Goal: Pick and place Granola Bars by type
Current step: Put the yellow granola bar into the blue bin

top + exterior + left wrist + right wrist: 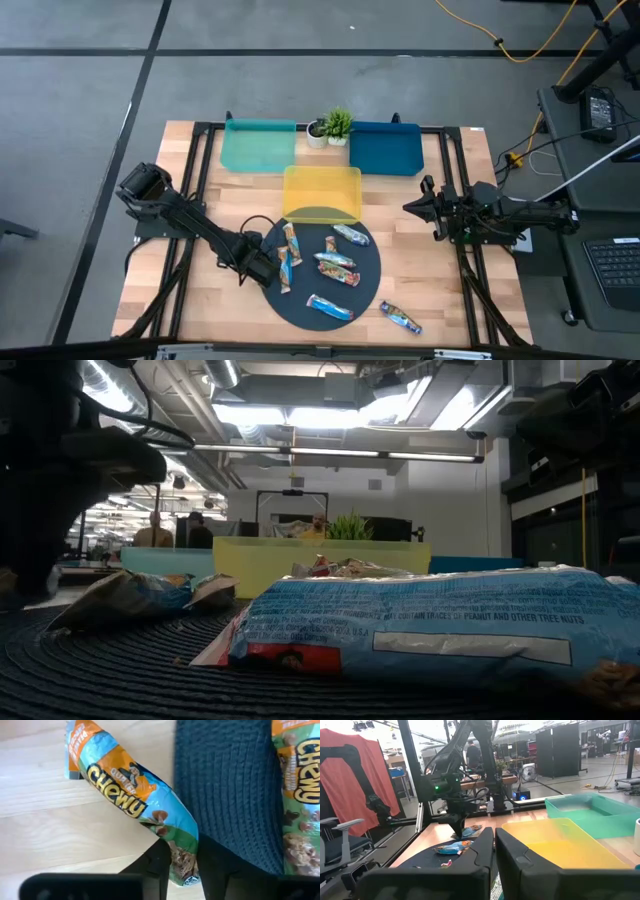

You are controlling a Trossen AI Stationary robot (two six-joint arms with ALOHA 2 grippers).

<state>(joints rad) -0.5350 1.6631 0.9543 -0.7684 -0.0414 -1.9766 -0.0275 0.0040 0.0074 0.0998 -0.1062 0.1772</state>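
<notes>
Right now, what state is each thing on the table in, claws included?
Left claw: shut on a granola bar at the mat's left edge.
Right claw: shut, empty, waiting at the table's right side.
Yellow tray: empty.
Teal tray: empty.
Blue tray: empty.
Stray bar: lying off the mat.
</notes>
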